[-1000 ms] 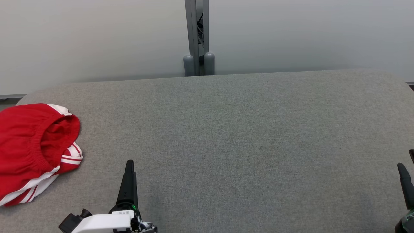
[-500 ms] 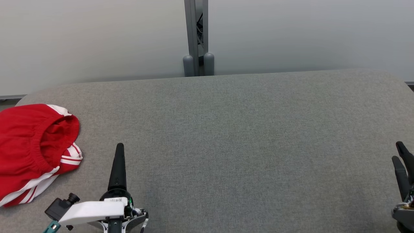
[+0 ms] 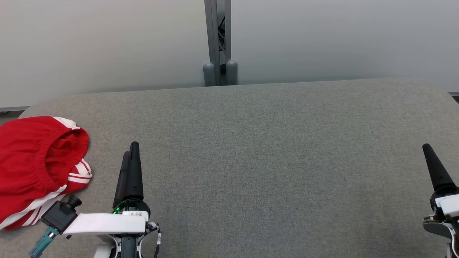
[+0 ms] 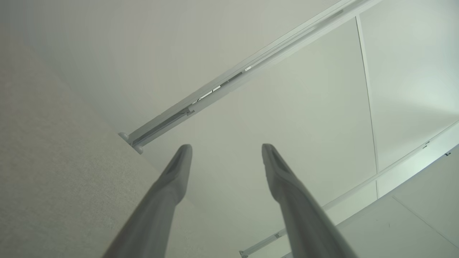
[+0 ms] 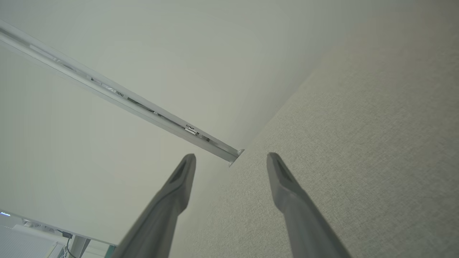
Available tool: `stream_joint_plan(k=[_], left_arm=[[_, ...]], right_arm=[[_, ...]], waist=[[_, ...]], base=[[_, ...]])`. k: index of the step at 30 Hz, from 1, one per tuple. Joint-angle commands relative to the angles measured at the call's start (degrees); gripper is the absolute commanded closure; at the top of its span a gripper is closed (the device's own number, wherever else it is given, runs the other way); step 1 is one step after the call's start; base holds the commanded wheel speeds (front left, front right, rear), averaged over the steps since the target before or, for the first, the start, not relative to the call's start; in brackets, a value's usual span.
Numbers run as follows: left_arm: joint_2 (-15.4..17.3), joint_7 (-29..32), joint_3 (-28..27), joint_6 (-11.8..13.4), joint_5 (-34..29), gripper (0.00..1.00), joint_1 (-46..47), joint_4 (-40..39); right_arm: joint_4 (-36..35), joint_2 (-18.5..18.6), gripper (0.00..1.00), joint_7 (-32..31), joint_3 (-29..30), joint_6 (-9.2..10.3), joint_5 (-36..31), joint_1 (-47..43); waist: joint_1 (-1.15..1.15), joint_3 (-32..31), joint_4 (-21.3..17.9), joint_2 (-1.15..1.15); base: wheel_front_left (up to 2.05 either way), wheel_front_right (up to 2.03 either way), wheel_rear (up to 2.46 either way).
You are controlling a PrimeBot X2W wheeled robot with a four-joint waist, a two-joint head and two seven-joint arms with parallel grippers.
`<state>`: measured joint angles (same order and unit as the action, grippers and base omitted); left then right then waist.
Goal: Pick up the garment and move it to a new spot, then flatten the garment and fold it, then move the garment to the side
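At the left edge of the table, toward its near corner, the garment lies in a loose heap. It is a pair of red shorts with white side stripes, and the elastic waistband gapes on top. Part of it runs past the border of the head view. Bunched like that and so close to the edge, it has no room to be spread out. That is likely why the task begins by carrying it to the bare grey middle of the table. No step looks started.

The left gripper hangs over the near edge, just beside the garment but apart from it. Its fingers point toward the far edge and the wall with its grey post. The gripper is rolled onto its side, so in the head view one finger nearly hides the other. Its wrist view shows the two fingers spread wide with nothing between them.

The right gripper sits by the near right corner, well apart from the garment. It points the same way, and its fingers are likewise spread and empty. The left arm looks better placed to reach, though it would have to swing left and tip down.
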<state>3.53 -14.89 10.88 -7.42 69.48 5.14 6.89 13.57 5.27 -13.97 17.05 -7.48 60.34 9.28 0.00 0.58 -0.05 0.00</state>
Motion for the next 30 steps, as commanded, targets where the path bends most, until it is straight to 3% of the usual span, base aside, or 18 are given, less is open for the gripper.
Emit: stream_joint_plan(k=[1, 16, 30], left_arm=[[0.4, -0.1, -0.4, 0.0, -3.3, 0.00, 2.2, -0.7], [3.1, 0.3, 1.0, 3.6, -21.5, 0.00, 4.6, 0.9], [4.9, 2.1, 1.1, 6.9, -32.5, 0.00, 4.8, 3.1]], right_arm=[[-1.5, 1.1, 0.00, 1.5, -1.4, -0.01, -2.9, 1.3], [-3.7, 4.1, 0.00, 7.1, -8.2, -0.02, -21.3, 2.0], [-4.7, 2.2, 0.00, 11.3, -13.4, -0.02, -31.4, -0.1]], waist=[[0.00, 0.0, 0.0, 0.00], [0.00, -0.1, -0.1, 0.00], [0.00, -0.2, 0.0, 0.00]], base=[[0.00, 0.00, 0.00], [0.00, 0.00, 0.00], [0.00, 0.00, 0.00]])
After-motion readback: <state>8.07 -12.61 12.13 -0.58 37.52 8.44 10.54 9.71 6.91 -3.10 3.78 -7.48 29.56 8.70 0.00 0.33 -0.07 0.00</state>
